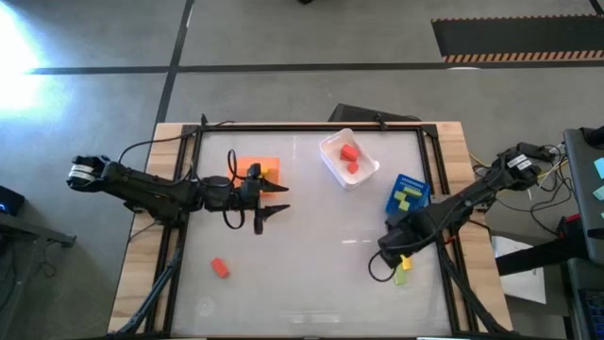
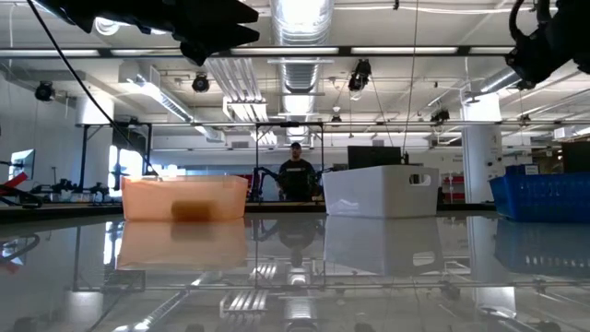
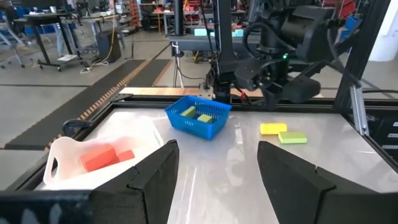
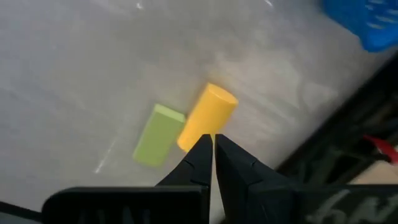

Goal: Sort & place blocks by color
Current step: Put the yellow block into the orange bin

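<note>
My right gripper (image 4: 213, 144) is shut and points down just above a yellow block (image 4: 208, 117) and a light green block (image 4: 158, 134). The two lie side by side flat on the table near its right edge (image 1: 404, 268). I see no contact with either. My left gripper (image 3: 217, 163) hangs open and roughly level beside the orange bin (image 1: 257, 170), with nothing between its fingers. A red block (image 1: 220, 268) lies alone at the near left. Red blocks (image 3: 99, 157) lie in the white bin (image 1: 332, 168), and green ones (image 3: 196, 114) in the blue bin (image 1: 391, 200).
The three bins stand in a row across the far half of the table. A black frame rail (image 1: 444, 189) and cables run along the right edge close to my right arm. Bare tabletop (image 1: 311, 264) spreads across the near middle. A person (image 2: 297, 175) stands far behind the table.
</note>
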Controlling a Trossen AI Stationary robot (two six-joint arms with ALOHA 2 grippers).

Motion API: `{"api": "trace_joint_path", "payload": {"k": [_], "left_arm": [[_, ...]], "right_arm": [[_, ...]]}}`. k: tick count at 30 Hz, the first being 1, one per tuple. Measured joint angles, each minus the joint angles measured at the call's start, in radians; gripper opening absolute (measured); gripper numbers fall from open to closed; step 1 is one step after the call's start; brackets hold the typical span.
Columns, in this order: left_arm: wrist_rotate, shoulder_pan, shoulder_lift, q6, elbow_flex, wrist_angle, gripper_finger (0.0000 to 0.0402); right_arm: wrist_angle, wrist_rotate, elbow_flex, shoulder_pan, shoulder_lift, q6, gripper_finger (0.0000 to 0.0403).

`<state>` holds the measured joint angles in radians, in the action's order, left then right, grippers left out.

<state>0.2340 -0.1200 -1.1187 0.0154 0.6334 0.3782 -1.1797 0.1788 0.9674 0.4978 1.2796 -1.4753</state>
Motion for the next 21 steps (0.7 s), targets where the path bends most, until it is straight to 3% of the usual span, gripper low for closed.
{"api": "trace_joint_path", "payload": {"k": [8, 21], "left_arm": [[-0.001, 0.0, 0.0, -0.003, 0.0, 0.0, 0.0203], [-0.001, 0.0, -0.004, -0.005, 0.0, -0.001, 0.0203]], "right_arm": [[0.105, 0.003, -0.01, 0.026, 0.031, -0.018, 0.0043], [0.097, 0.041, -0.015, 0.028, 0.184, -0.042, 0.0219]]}}
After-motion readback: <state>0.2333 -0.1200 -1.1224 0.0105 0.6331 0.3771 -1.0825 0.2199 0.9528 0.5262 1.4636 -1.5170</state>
